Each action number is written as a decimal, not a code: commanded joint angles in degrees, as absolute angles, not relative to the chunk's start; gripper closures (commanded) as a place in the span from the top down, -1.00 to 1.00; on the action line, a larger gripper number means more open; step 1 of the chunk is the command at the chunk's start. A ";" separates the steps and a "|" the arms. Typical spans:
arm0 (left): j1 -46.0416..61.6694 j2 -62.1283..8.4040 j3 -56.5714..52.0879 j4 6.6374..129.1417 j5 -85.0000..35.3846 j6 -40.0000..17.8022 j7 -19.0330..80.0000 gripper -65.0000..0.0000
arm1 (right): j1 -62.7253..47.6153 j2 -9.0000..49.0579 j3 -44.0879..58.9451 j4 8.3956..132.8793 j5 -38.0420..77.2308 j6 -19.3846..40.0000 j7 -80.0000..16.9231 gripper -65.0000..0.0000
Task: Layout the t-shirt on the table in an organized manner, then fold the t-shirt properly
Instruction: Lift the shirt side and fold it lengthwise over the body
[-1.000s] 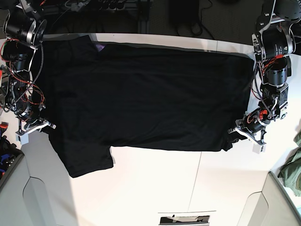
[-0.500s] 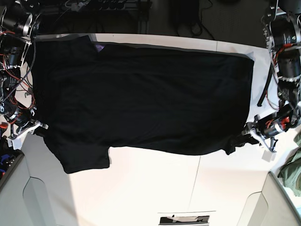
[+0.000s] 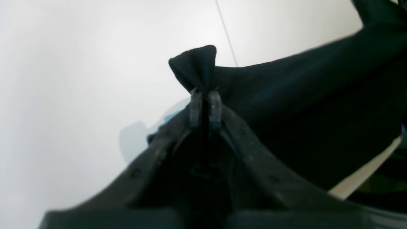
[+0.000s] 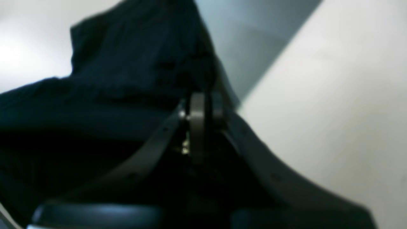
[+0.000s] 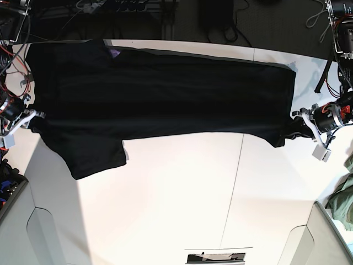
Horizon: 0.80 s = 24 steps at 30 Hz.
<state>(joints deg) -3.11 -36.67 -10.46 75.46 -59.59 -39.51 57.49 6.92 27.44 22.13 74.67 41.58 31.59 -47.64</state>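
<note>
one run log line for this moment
phase: spreading | left tool: shut on t-shirt corner | right tool: shut on t-shirt | t-shirt: stretched over table

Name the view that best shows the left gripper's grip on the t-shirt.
The left wrist view: the left gripper is shut on a bunched corner of the t-shirt, seen close up. The base view shows that gripper small at the shirt's edge. The right wrist view shows only the right gripper.

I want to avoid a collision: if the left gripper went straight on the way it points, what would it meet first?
The left gripper is shut on the t-shirt, so the pinched cloth comes first. Beyond that lies the bare white table, though depth is unclear.
</note>
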 commanded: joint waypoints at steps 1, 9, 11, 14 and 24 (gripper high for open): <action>-3.31 -38.13 -10.96 77.32 -61.08 -40.00 56.75 -1.00 | 6.68 28.73 22.65 76.64 42.46 31.79 -46.57 -1.00; 1.91 -38.09 -10.96 82.02 -60.99 -40.00 57.25 -1.00 | -1.28 28.69 22.65 84.44 42.30 31.77 -46.50 -1.00; 2.31 -38.09 -10.96 82.02 -60.75 -40.00 57.25 -1.00 | -1.80 28.60 22.65 84.42 41.93 31.77 -46.50 -1.00; 2.59 -38.11 -10.96 82.02 -60.10 -40.00 57.23 -1.00 | -1.78 28.40 22.65 84.42 39.83 31.73 -46.30 -1.00; 2.94 -38.11 -10.96 82.00 -53.06 -40.00 55.86 -0.92 | -1.76 28.58 22.74 84.40 33.28 30.22 -44.80 -1.00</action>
<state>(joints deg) 3.51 -36.84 -10.46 81.06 -52.82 -39.48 56.93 -2.37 27.29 22.15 83.46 33.15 30.48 -45.89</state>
